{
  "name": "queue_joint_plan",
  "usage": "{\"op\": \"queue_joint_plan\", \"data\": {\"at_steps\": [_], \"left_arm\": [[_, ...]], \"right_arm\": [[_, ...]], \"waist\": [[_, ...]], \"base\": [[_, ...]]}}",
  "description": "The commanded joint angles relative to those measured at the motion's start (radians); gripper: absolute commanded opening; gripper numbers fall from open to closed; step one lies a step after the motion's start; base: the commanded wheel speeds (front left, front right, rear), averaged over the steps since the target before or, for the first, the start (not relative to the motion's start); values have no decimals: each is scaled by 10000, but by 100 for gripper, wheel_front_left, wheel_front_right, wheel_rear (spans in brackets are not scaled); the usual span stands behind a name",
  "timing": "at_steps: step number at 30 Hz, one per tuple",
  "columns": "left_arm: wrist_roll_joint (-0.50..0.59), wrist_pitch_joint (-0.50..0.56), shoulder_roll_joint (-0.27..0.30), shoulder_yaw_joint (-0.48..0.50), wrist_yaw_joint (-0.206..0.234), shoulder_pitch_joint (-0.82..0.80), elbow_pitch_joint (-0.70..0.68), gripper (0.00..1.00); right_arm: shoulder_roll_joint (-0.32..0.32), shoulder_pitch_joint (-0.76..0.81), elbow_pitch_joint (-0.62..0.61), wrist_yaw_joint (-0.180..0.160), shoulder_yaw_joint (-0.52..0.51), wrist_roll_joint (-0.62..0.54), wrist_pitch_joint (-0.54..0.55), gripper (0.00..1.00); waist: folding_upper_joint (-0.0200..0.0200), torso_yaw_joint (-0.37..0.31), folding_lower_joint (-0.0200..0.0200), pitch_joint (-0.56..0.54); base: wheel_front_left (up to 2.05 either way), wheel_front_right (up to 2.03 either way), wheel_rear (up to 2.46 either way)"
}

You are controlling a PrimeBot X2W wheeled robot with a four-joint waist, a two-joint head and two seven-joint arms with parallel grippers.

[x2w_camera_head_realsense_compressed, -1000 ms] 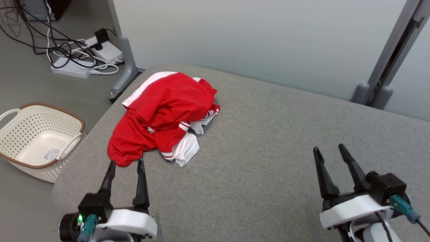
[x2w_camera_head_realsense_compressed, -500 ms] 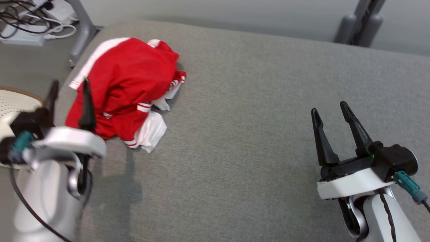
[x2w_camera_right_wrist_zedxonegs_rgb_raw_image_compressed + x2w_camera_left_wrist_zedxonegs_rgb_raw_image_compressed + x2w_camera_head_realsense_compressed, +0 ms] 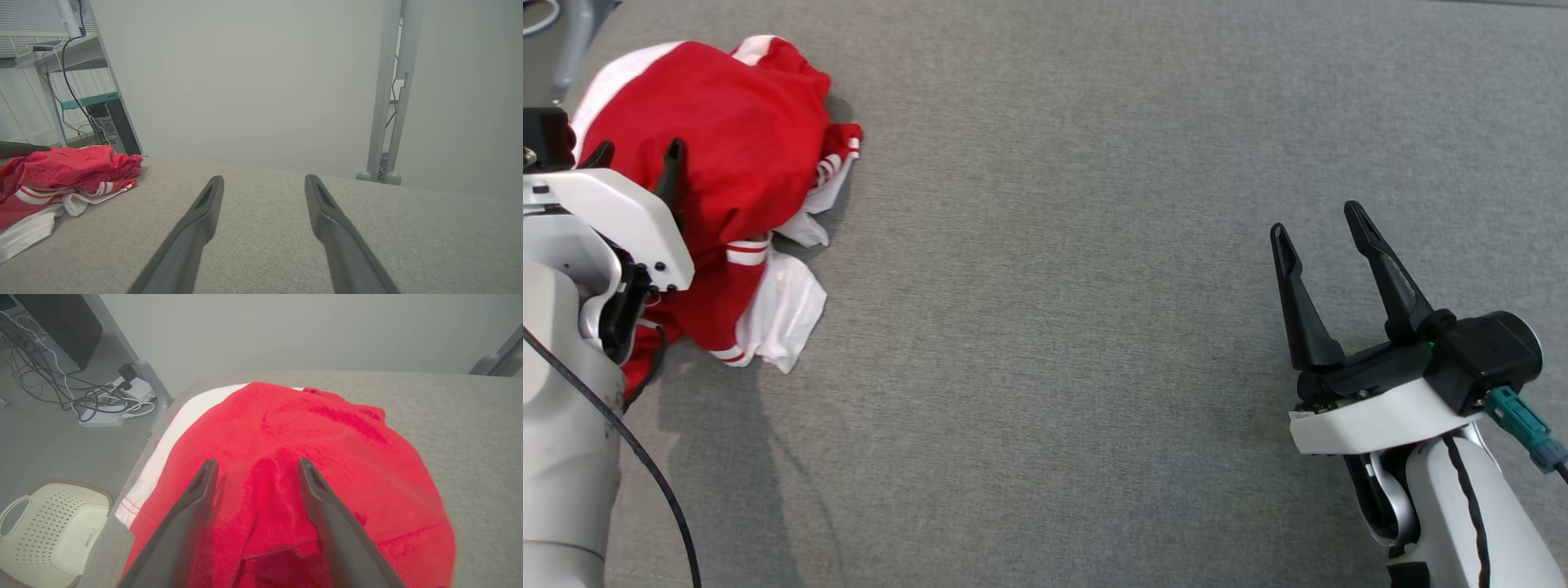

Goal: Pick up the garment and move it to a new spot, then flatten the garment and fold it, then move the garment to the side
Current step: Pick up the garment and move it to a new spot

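Wide-open left gripper [image 3: 257,462] has advanced over the crumpled red-and-white fabric garment [image 3: 743,122], poised to grasp; right gripper [image 3: 1315,220] waits, equally wide.

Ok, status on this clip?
Left gripper open over crumpled red-and-white garment, not gripped. Right gripper open above grey fabric surface. Nothing blocking.

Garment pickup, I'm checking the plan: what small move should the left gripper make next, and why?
Probably lower the left gripper slightly and close it: its open fingers straddle a raised fold of the crumpled red garment without pinching it yet.
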Motion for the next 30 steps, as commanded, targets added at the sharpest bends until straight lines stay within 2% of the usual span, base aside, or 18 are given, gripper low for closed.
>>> {"op": "queue_joint_plan", "data": {"at_steps": [1,5,10,12,13,22,30], "left_arm": [[65,91,132,-37,-24,-224,210,100],[-1,474,205,-111,-55,-572,954,100],[202,364,335,-248,224,-904,1506,100],[258,408,298,-351,212,-997,1770,100],[185,556,277,-398,203,-1188,2157,0],[92,303,290,-457,315,-1444,2872,0],[-122,-1414,332,-232,510,-1622,2729,0]], "right_arm": [[-74,-105,-36,15,33,39,-9,100],[-121,-154,-61,15,90,74,-9,100],[-142,-192,-83,15,139,92,-9,100],[-153,-180,-78,13,163,101,-9,100],[-151,-139,-62,13,176,109,-9,100],[-92,-35,42,10,183,102,-9,100],[-25,144,179,10,186,115,-9,100]], "waist": [[0,-199,0,181],[0,-369,0,343],[0,-470,0,469],[0,-496,0,490],[0,-520,0,480],[0,-484,0,272],[0,-398,0,-252]], "base": [[0,0,0],[0,0,0],[0,0,0],[0,0,0],[0,0,0],[0,0,0],[0,0,0]]}}
